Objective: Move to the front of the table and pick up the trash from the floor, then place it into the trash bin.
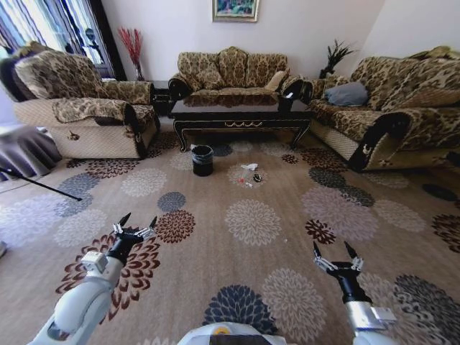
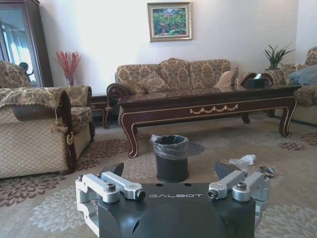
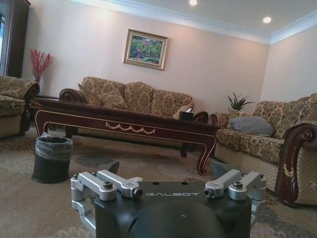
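Robot well back from the table, both arms low over the floor.
Floor (image 1: 287,180): patterned carpet. Table (image 1: 241,113) stands before the far sofa (image 1: 231,70). Bin (image 1: 203,160) sits on the floor just in front of the table; trash (image 1: 249,173) lies near it, apart. Left gripper (image 1: 134,224) and right gripper (image 1: 336,253): fingers spread, holding nothing.

Trash (image 1: 249,175) by the table (image 1: 241,115) — too small to identify; sofas edge-cropped.

Black trash bin (image 1: 202,159) on floral beige floor (image 1: 251,223).
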You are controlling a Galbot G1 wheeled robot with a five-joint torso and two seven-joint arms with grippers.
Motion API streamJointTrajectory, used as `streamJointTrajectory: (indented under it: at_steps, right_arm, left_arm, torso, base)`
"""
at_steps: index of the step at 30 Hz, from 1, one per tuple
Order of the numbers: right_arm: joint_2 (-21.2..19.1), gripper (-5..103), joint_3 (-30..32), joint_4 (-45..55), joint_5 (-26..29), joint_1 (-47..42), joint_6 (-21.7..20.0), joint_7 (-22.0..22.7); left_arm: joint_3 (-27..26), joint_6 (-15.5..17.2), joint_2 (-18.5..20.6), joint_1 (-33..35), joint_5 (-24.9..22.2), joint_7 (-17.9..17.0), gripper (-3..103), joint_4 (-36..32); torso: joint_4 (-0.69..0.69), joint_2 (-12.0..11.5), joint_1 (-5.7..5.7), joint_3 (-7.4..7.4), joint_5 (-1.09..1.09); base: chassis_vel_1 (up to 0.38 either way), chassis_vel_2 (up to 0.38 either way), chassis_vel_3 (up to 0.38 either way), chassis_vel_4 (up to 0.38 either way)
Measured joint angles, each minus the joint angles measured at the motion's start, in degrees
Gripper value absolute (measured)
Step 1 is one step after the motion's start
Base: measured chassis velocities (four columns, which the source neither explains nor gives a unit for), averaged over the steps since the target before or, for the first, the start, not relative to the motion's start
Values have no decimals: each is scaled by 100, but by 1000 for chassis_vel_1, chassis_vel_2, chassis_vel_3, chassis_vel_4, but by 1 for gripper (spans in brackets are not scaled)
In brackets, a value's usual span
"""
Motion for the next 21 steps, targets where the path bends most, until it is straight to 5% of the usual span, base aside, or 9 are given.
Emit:
streamJointTrajectory:
  at_steps: [9, 21]
  right_arm:
    - [-226, 100, 124, 164, 381, 67, -261, 121]
    - [-107, 100, -40, 109, 188, 117, -244, 69]
  left_arm:
    - [-48, 13, -8, -138, -91, -51, 100, 69]
    - [-14, 137, -269, -170, -27, -107, 100, -57]
  torso:
    - [1, -202, -65, -133, 0]
    - [2, -454, -140, -314, 0]
  base:
    - [0, 0, 0, 0]
    - [0, 0, 0, 0]
